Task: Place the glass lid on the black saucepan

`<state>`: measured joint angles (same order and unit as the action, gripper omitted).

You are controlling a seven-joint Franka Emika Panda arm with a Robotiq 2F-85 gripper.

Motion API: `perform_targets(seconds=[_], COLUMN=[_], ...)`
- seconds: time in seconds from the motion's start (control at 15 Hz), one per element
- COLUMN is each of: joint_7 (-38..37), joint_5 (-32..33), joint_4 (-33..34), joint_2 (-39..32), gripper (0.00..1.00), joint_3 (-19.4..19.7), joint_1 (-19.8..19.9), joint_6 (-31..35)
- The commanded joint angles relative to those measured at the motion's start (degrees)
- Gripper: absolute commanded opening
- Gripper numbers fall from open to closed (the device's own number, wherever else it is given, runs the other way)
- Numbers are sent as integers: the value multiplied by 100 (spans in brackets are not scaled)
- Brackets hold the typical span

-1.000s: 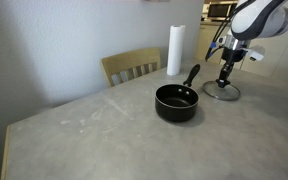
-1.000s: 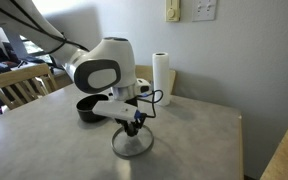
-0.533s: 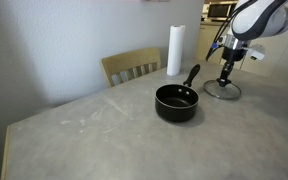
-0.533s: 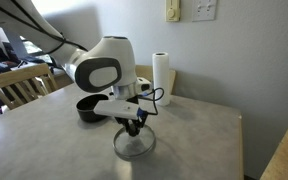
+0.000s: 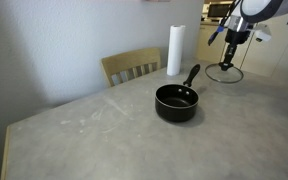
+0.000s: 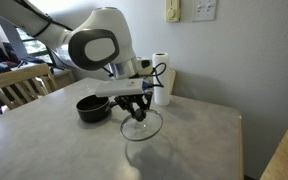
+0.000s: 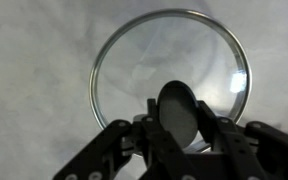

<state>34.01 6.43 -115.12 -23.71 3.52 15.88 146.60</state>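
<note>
— One question first: where is the round clear-glass lid with a thin metal rim?

— It hangs under the Robotiq gripper, beside the small black saucepan with a long stick handle. It is apart from the pan, not over it.

— How do the jaws stand?

— Narrow. In the wrist view they pinch the lid's small black centre knob, one on each side.

— Does the lid touch anything else?

— In an exterior view it looks slightly tilted and raised off the grey tabletop.

— And around the saucepan?

— It sits uncovered on the table. Its handle ends near the tall white paper-towel roll behind it. A wooden chair stands behind the pan, on the side away from the lid.
</note>
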Motion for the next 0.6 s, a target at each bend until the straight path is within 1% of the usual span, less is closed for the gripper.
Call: perform_targets(seconds=[0.0, 0.27, 0.53], joint_7=[-79, -64, 105], joint_5=[313, 351, 119], joint_4=[-190, -212, -214], joint_2=[608, 992, 1254], gripper=[16, 16, 16], joint_3=[117, 66, -59], joint_1=[-153, -270, -400], joint_6=[-264, -358, -450])
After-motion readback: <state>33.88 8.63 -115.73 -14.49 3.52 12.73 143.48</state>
